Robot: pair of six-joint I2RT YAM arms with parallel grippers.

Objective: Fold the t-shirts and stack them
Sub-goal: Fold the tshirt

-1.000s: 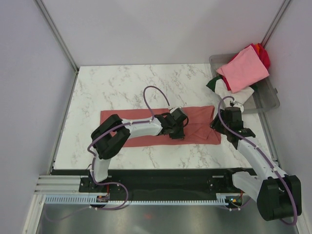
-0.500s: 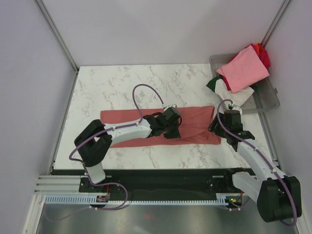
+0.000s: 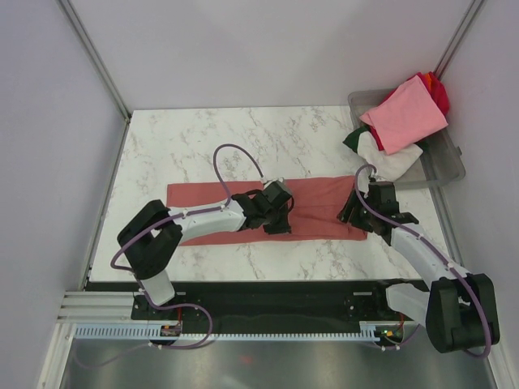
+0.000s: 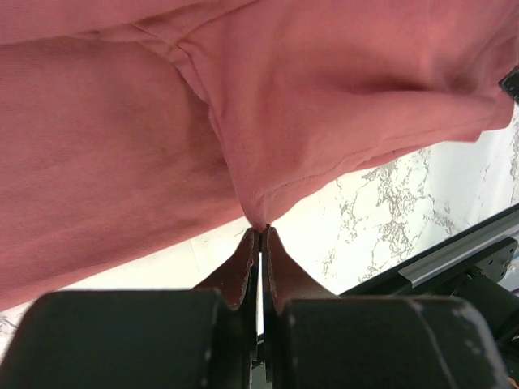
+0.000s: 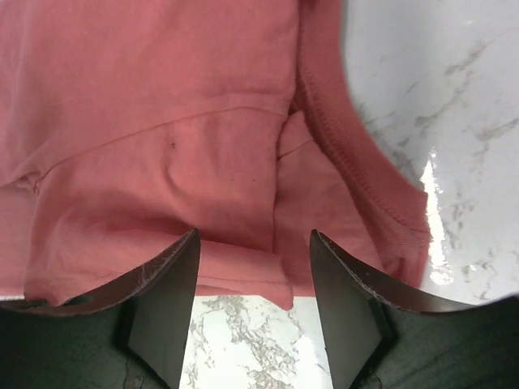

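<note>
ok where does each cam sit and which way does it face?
Top external: above and behind the bases, looking down at the table, left arm, right arm, the brick-red t-shirt and tub.
Left wrist: on the left arm, looking along the left end effector, shut on the t-shirt's edge.
Right wrist: on the right arm, looking past the open right end effector at the collar.
Shared: all show the t-shirt on marble.

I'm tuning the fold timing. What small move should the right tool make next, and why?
Probably lower and close the right tool on the brick-red shirt at its near edge. Its fingers stand open over the cloth beside the collar, holding nothing, while the left tool is shut on the near hem; both could then lift together.
</note>
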